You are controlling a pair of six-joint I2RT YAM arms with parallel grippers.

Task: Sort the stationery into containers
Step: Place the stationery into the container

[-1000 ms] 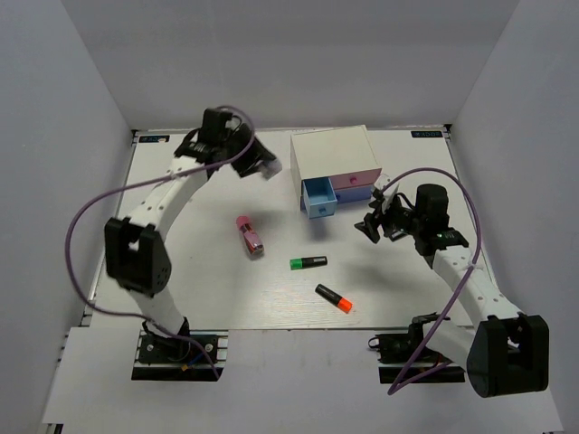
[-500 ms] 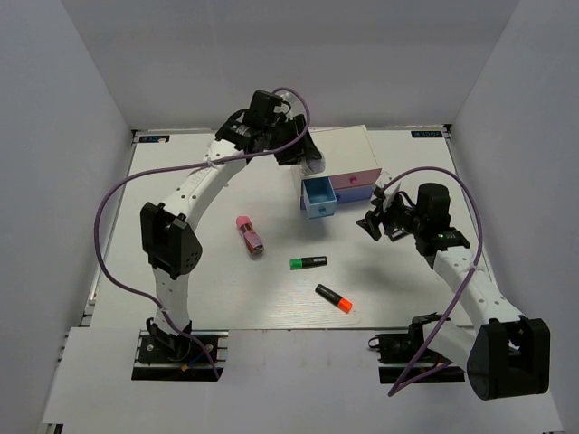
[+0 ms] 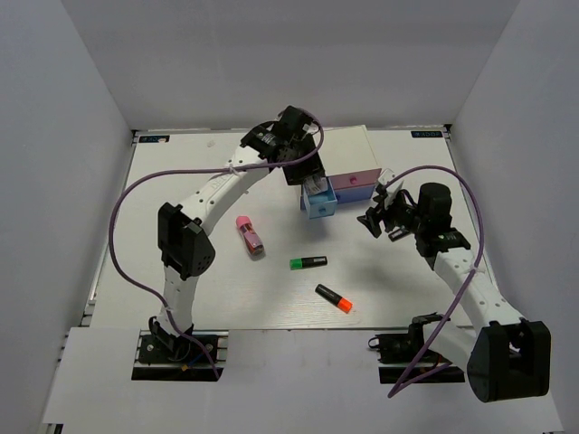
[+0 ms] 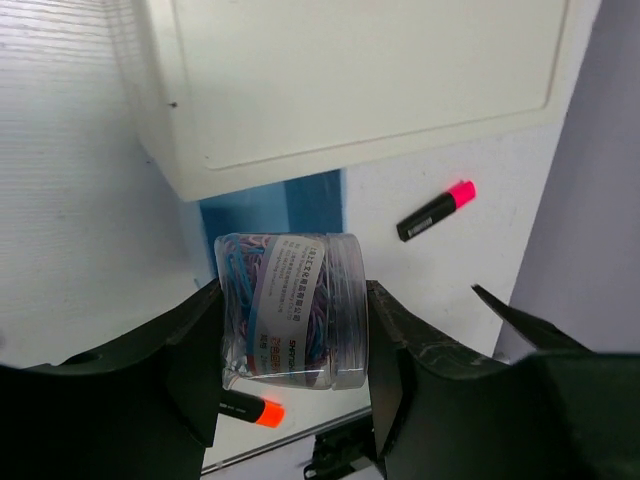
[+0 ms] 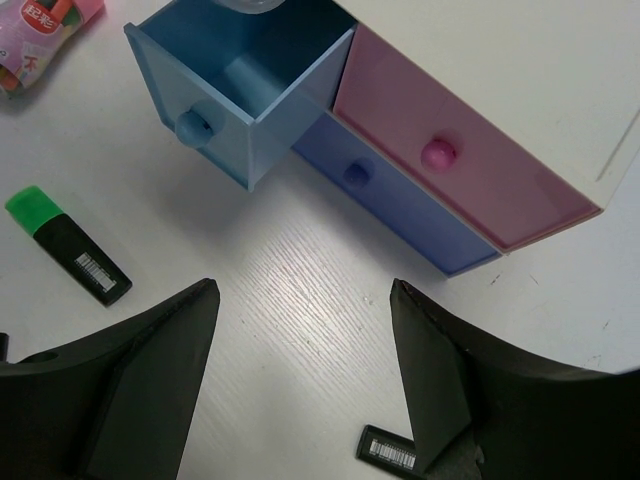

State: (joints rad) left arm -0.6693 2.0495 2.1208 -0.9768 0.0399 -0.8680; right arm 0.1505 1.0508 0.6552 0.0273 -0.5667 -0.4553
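Gripping clear jar (image 4: 292, 310) (coloured bands inside) in left end effector (image 3: 312, 185), above open light-blue drawer (image 5: 215, 140). Holding right end effector (image 5: 300, 300) spread, empty.

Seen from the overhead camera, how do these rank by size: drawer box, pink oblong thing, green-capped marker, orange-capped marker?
1. The drawer box, clearly largest.
2. The pink oblong thing, thicker than either marker.
3. The green-capped marker and orange-capped marker look alike; no ranking.

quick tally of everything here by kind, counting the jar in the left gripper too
highlighters: 3 (green one, orange one, pink one)
pink pack: 1
clear jar: 1
drawer box: 1
total: 6
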